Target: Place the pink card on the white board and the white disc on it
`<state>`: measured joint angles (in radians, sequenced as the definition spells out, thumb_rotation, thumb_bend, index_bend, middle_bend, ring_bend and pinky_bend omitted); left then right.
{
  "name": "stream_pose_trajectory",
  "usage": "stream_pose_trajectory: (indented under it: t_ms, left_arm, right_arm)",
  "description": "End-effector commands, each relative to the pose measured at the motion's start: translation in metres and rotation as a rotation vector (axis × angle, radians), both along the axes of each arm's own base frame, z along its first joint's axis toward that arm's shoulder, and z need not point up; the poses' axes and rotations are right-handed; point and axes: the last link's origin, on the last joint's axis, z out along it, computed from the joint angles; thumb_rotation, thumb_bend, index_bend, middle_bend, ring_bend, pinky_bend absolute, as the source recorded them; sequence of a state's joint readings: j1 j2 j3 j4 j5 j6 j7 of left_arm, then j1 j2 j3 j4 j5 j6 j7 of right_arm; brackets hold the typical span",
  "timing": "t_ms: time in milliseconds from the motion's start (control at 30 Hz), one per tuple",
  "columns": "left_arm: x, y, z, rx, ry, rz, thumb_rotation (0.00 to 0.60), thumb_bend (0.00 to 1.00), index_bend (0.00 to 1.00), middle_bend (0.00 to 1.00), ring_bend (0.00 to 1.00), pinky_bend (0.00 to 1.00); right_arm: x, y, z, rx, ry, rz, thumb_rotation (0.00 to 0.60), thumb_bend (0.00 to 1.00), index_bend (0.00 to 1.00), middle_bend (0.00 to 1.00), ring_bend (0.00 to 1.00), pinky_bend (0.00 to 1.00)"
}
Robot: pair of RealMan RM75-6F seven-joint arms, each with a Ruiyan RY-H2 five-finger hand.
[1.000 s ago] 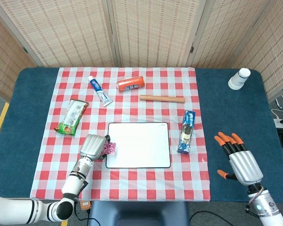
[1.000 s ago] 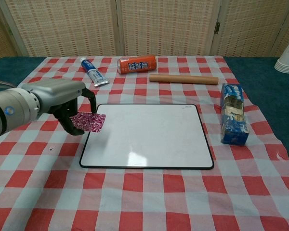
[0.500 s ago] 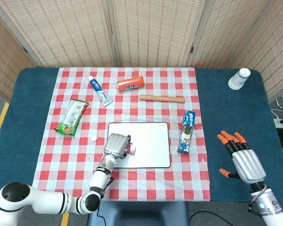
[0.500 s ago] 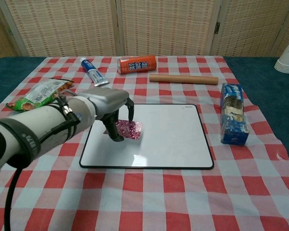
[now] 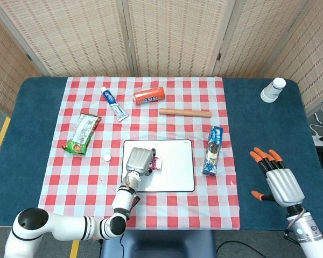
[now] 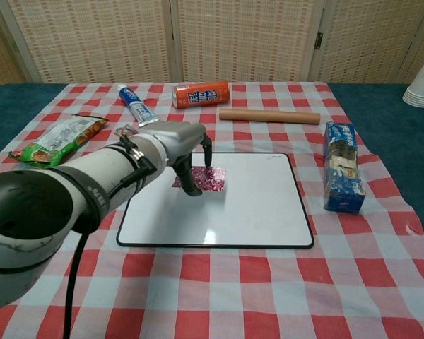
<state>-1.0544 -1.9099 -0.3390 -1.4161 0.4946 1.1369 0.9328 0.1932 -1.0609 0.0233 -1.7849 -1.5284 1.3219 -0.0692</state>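
Note:
The pink patterned card (image 5: 156, 163) hangs low over the left half of the white board (image 5: 172, 177), pinched in my left hand (image 5: 139, 159). The chest view shows that hand (image 6: 184, 143) arched over the card (image 6: 209, 177), fingertips at its near and far edges, above the board (image 6: 254, 212). Whether the card touches the board I cannot tell. A small white disc (image 5: 106, 158) lies on the checked cloth just left of the board; my arm hides it in the chest view. My right hand (image 5: 277, 180) hovers over the blue table at the right, fingers spread, holding nothing.
Behind the board lie a toothpaste tube (image 5: 114, 103), an orange can (image 5: 149, 95) and a wooden rod (image 5: 185, 112). A blue packet (image 5: 212, 150) lies right of the board, a green snack bag (image 5: 82, 133) to the left. Stacked paper cups (image 5: 273, 90) stand far right.
My left hand has carried the pink card rightward from beside the board's left edge to over the board. The white disc has come into sight. The right hand has barely shifted.

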Motion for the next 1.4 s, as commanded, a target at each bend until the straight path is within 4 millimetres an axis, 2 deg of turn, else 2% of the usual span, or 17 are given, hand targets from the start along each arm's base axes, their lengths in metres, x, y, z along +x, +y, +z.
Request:
stream_pose_trajectory:
  t_ms: [33,233,333,567,733,933,1100,1400]
  left_arm:
    - [0.0,0.0,-0.002,-0.009,-0.01,0.011,0.6,0.24,0.4,1.0,1.0,1.0]
    - [-0.006,0.003,-0.005,-0.022,-0.018,0.024,0.6,0.24,0.35,1.0,1.0,1.0]
    - [-0.006,0.005,-0.002,-0.016,-0.035,0.02,0.6,0.23,0.29,1.0,1.0,1.0]
    - [-0.015,0.008,0.006,-0.013,-0.02,0.025,0.6,0.2,0.25,1.0,1.0,1.0]
    - [-0.035,0.014,0.024,0.048,0.003,0.044,0.6,0.21,0.29,1.0,1.0,1.0]
    - [-0.073,0.026,0.044,0.093,0.049,0.084,0.6,0.26,0.38,1.0,1.0,1.0]
    - [-0.095,0.028,0.052,0.103,0.08,0.097,0.6,0.28,0.43,1.0,1.0,1.0]
    - [-0.121,0.027,0.053,0.095,0.114,0.11,0.6,0.28,0.43,1.0,1.0,1.0]
  right_arm:
    - [0.001,-0.001,0.002,-0.011,-0.007,0.014,0.6,0.0,0.0,0.01,0.0,0.0]
    - [0.0,-0.001,0.003,-0.028,-0.019,0.034,0.6,0.0,0.0,0.01,0.0,0.0]
    - [0.0,-0.001,0.002,-0.022,-0.014,0.033,0.6,0.0,0.0,0.01,0.0,0.0]
    - [0.0,-0.001,0.0,-0.022,-0.006,0.03,0.6,0.0,0.0,0.01,0.0,0.0]
    - [0.001,-0.001,-0.001,-0.019,0.001,0.027,0.6,0.0,0.0,0.01,0.0,0.01]
    - [0.002,-0.001,-0.004,-0.013,0.009,0.028,0.6,0.0,0.0,0.01,0.0,0.01]
    - [0.003,-0.002,-0.007,-0.009,0.018,0.025,0.6,0.0,0.0,0.01,0.0,0.01]
    - [0.004,-0.004,-0.011,0.002,0.03,0.023,0.6,0.0,0.0,0.01,0.0,0.01]
